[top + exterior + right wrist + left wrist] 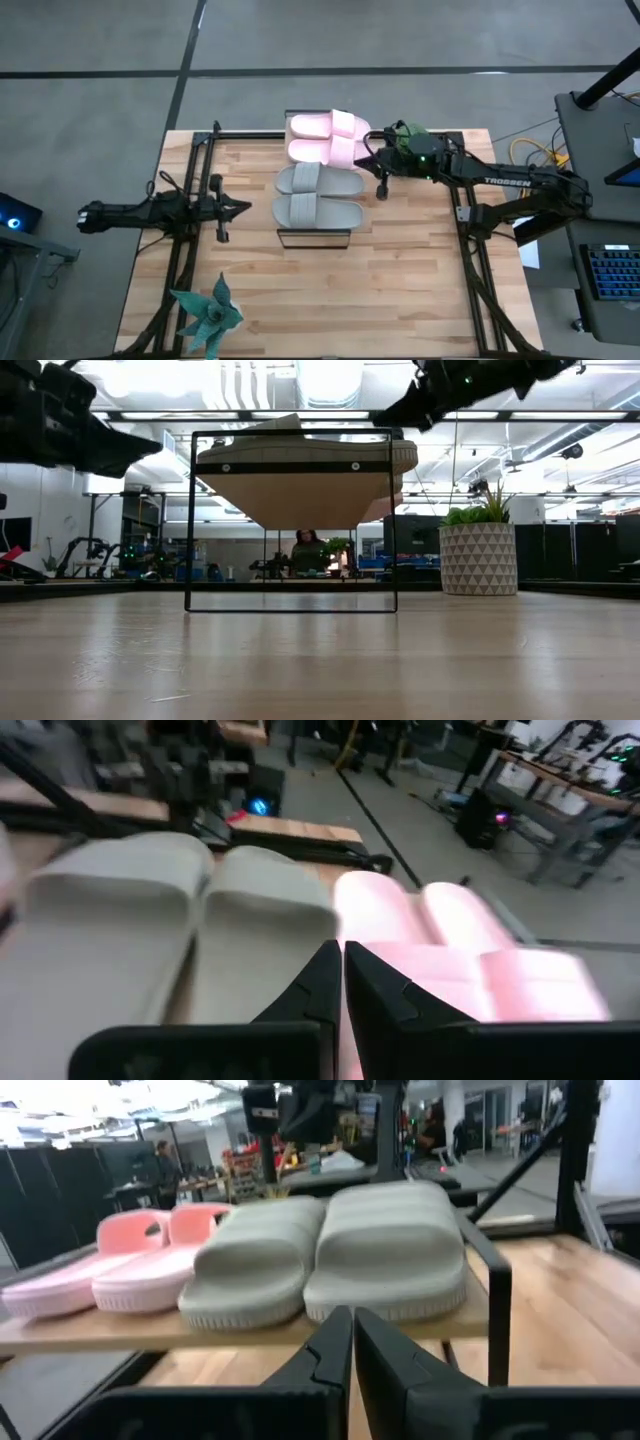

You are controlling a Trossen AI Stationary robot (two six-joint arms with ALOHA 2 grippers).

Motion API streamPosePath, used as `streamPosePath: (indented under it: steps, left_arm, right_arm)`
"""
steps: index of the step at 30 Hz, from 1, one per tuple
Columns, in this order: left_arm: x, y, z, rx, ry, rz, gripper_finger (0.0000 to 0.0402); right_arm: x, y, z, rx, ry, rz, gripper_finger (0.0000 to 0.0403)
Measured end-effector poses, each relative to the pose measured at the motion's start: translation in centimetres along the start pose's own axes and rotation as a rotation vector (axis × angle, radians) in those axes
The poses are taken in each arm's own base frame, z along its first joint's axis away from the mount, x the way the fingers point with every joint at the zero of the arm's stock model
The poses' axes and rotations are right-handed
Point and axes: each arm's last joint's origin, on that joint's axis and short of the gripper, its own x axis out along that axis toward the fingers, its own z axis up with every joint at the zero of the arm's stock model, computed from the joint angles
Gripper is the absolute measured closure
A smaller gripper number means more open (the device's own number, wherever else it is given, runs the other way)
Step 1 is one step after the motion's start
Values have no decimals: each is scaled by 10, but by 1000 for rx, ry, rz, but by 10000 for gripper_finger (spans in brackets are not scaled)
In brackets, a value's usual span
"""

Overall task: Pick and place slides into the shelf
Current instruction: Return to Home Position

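Wooden table (400, 290), shelf (314, 236) near far edge.
Grey slides (318, 197) beside pink slides (328, 138) on top; left gripper (351, 1320), right gripper (340, 955) both closed.

1. The high view hangs above the table (300, 300) and faces straight down, far enough off to take in its whole top and the floor around it.
2. The low view sits at table-top height and looks level across at the shelf (300, 495) end-on, with the room behind.
3. The left wrist view looks forward past the left gripper (352, 1345), close to the shelf. The grey slides (330, 1250) lie just ahead of it, the pink slides (130, 1260) farther off beside them.
4. The right wrist view looks down past the right gripper (340, 980), very near, from the shelf's opposite side.
5. All four views share the shelf.
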Motion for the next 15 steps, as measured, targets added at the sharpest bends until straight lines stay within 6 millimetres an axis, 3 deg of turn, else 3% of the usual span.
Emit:
streamPosePath:
  steps: [7, 11, 15]
  left_arm:
    - [1, 0, -5, 10, 14, 23, 402]
    - [1, 0, -5, 11, 15, 35, 402]
    - [1, 0, -5, 11, 19, 44, 402]
  right_arm:
    - [-11, 18, -50, 122, -125, 81, 394]
    - [-28, 26, -75, 138, -104, 73, 394]
    - [-54, 32, -84, 174, -180, 70, 394]
